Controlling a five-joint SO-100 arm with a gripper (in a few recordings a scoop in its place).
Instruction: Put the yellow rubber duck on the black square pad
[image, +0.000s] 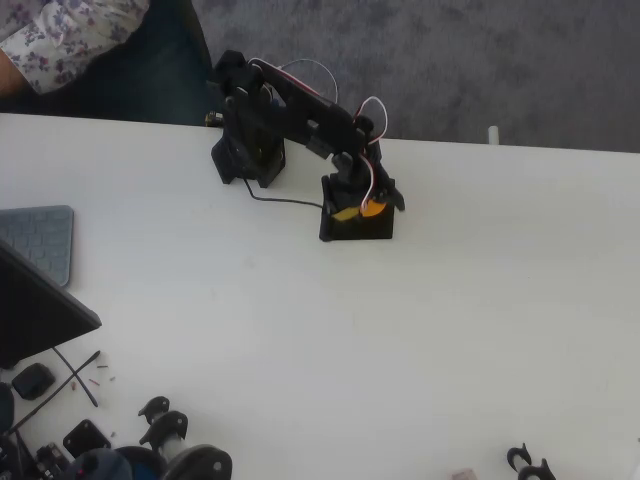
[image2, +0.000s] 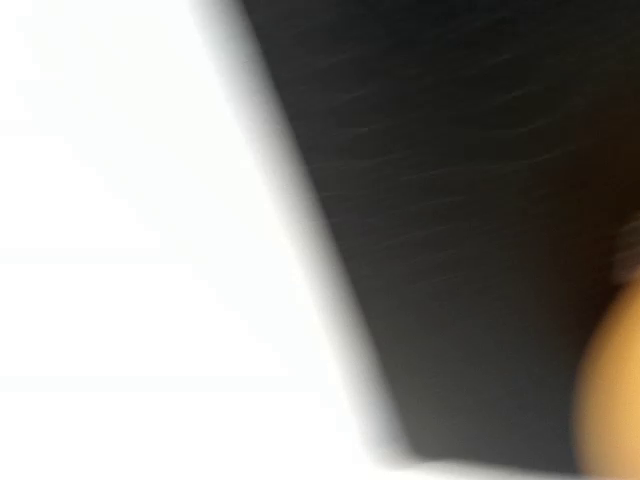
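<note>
White table (image: 420, 340); black square pad (image: 358, 229) near the back, grey keyboard (image: 38, 240) at left edge, black parts (image: 165, 430) along front.

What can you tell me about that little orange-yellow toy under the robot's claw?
The yellow rubber duck is a small, rounded, orange-yellow toy that looks soft and smooth. In the overhead view it sits over the black square pad, right at the gripper, whose black parts cover much of it. The wrist view shows only a blurred orange edge beside the dark pad. Its beak, its pose and whether it is gripped cannot be told.
</note>
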